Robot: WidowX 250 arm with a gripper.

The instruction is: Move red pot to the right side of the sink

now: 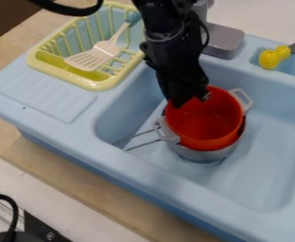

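The black gripper (189, 98) hangs down from the top edge over the sink, its lower end at the far-left rim of the red pot (207, 120). The view does not settle whether it holds that rim. The red pot has two grey handles and sits inside or just over a metal pot (208, 155), toward the left part of the sink basin (267, 165). How deep the red pot sits in the metal one is hidden.
A yellow dish rack (106, 86) with a white spatula (92, 57) stands on the left of the sink unit. A grey faucet base (224, 40) is behind the basin. A yellow toy (270, 59) lies at the back right. Thin metal wire handles stick out left of the pots.
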